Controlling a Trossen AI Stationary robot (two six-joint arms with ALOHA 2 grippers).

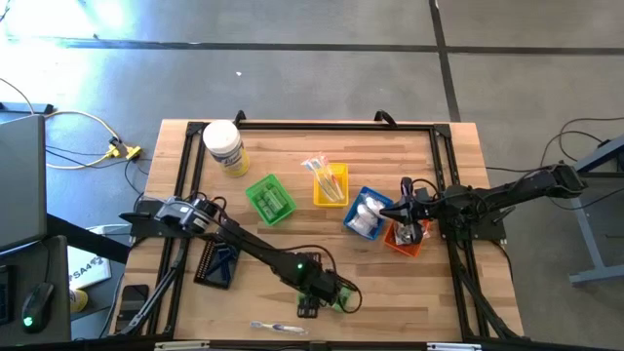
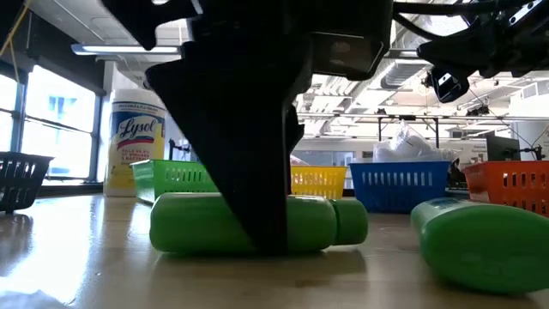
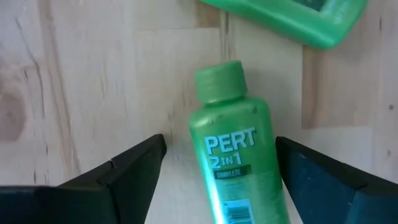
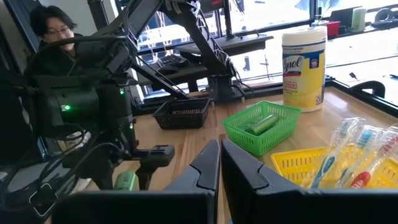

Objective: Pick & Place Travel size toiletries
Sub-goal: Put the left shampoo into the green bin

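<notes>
The left pincer point(image 3: 217, 171) is standing wide open over the pale wooden desk point(image 3: 93, 74), its dark fingers point(image 3: 134, 168) straddling a small green bottle point(image 3: 239, 162) lying flat between them without touching either one. The bottle is glossy plastic, rounded, with a ribbed cap. A second green bottle point(image 3: 292, 15) is lying just beyond it. The right pincer point(image 4: 220, 165) is hanging shut and empty above the orange basket point(image 1: 403, 240), near the blue basket point(image 1: 374, 201).

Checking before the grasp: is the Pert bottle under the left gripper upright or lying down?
Lying down: the Pert bottle rests on its side on the table, between the left gripper's open fingers.
</notes>
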